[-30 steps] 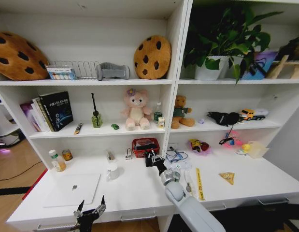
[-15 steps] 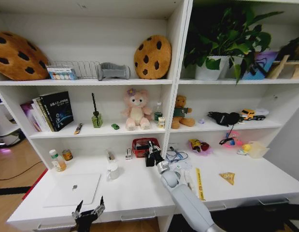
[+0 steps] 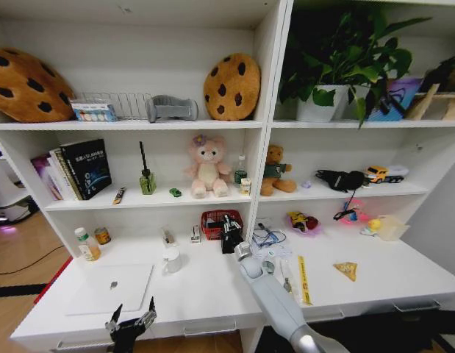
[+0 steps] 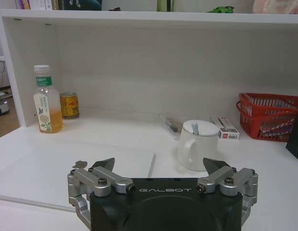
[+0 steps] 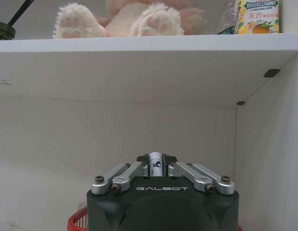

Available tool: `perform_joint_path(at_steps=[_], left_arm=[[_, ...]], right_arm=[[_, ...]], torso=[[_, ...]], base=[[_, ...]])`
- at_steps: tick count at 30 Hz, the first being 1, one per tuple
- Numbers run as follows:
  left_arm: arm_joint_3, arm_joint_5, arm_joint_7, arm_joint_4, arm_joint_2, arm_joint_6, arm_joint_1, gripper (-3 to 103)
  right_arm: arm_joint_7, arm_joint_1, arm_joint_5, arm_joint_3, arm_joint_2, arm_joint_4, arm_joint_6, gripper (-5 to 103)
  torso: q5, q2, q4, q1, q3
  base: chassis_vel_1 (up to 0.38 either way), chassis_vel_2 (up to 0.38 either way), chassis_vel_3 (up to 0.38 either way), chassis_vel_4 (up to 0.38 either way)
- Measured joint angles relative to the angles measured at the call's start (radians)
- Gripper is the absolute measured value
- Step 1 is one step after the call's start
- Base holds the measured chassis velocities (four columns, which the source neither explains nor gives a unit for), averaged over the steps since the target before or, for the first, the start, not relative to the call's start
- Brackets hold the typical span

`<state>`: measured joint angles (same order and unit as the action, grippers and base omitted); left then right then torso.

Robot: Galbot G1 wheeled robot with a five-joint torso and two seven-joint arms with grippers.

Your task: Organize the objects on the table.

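The right claw hung over the red basket at the back of the worktop, its fingers closed on a small silver object. The left claw waited spread open at the worktop's front edge, near the silver laptop lying flat on the worktop's left part

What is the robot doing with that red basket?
The robot's right gripper reaches out over the white desk and hangs just above the red basket at the back. Its fingers are shut on a small silver thing; what it is can't be made out. The left gripper waits open, held up at the desk's front edge near the silver laptop. A white mug, a bottle and a can sit on the desk.
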<state>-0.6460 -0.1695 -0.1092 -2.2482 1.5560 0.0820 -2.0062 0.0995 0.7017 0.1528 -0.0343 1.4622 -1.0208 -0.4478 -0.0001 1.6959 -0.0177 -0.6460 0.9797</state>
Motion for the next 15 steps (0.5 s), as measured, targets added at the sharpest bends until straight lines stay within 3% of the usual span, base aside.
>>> perform_joint_path(at_steps=[4, 15], left_arm=[[-0.004, -0.009, 0.002, 0.004, -0.006, 0.000, 0.001, 100], [-0.010, -0.021, 0.002, 0.008, -0.004, 0.003, 0.001, 100]], right_arm=[[-0.001, -0.020, -0.026, -0.011, 0.033, 0.041, -0.036, 13], [0.001, -0.032, -0.030, -0.013, 0.036, 0.087, -0.045, 13]], torso=[[0.0000, 0.000, 0.0002, 0.000, 0.000], [0.0001, 0.000, -0.0001, 0.000, 0.000]], base=[[0.000, 0.000, 0.000, 0.000], [0.000, 0.000, 0.000, 0.000]])
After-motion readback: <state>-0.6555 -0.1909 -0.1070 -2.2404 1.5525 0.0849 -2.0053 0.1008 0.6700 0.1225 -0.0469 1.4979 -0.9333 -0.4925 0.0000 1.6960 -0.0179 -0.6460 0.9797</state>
